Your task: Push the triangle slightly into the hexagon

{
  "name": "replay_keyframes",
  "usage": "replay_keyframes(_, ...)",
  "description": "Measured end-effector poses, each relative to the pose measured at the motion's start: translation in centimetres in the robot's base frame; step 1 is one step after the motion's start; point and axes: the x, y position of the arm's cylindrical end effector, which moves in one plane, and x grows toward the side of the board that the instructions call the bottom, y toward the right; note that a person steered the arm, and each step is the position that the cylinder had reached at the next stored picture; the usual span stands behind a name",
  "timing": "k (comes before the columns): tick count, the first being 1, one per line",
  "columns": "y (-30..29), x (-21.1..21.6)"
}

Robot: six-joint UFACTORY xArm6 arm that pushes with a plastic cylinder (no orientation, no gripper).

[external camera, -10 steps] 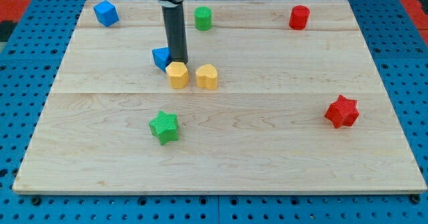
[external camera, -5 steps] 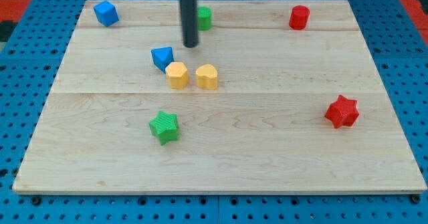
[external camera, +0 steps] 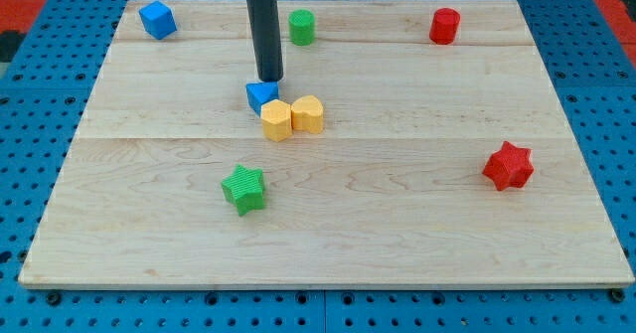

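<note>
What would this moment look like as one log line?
my tip: just above blue triangle | triangle: touching yellow hexagon | hexagon: against yellow heart

board (external camera: 397,204): pale wood with fine grain | triangle (external camera: 260,96): blue | hexagon (external camera: 276,120): yellow | heart block (external camera: 309,113): yellow (same shade) | cube (external camera: 157,19): blue | cylinder (external camera: 301,26): green | star (external camera: 244,189): green, ridged | star (external camera: 508,166): red | block (external camera: 444,25): red | rod (external camera: 265,35): dark grey | surround (external camera: 30,124): blue, dotted with holes
</note>
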Motion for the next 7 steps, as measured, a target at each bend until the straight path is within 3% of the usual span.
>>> replay_keyframes(4, 1.4, -1.5)
replay_keyframes(5, 6.6, -3.1)
replay_keyframes(7, 12.4, 5.5)
